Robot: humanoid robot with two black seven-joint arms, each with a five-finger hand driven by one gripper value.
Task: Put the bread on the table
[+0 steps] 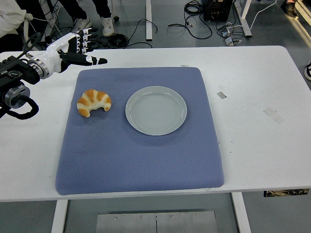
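The white rectangular desk point(252, 145) carries a blue-grey quilted fabric mat point(141, 155) that covers most of its middle, its near edge close to the desk's front edge. On the mat, right of centre in its far half, sits a round pale grey-green ceramic plate point(156, 110) with nothing on it. Just left of the plate, apart from it and also on the mat, lies the golden-brown crescent-shaped croissant point(94, 102), its curved back turned away from the camera and its tips pointing toward the near side. Further back and to the left, the robot's left hand point(77, 51) with white and black fingers hangs over the bare desk beyond the mat's far left corner, fingers stretched out and spread, gripping nothing, well apart from the croissant. Small pale strips, possibly tape, lie on the desk's right side. Past the far edge, cables point(194, 24) trail on the grey floor and a person's shoes point(95, 24) stand.
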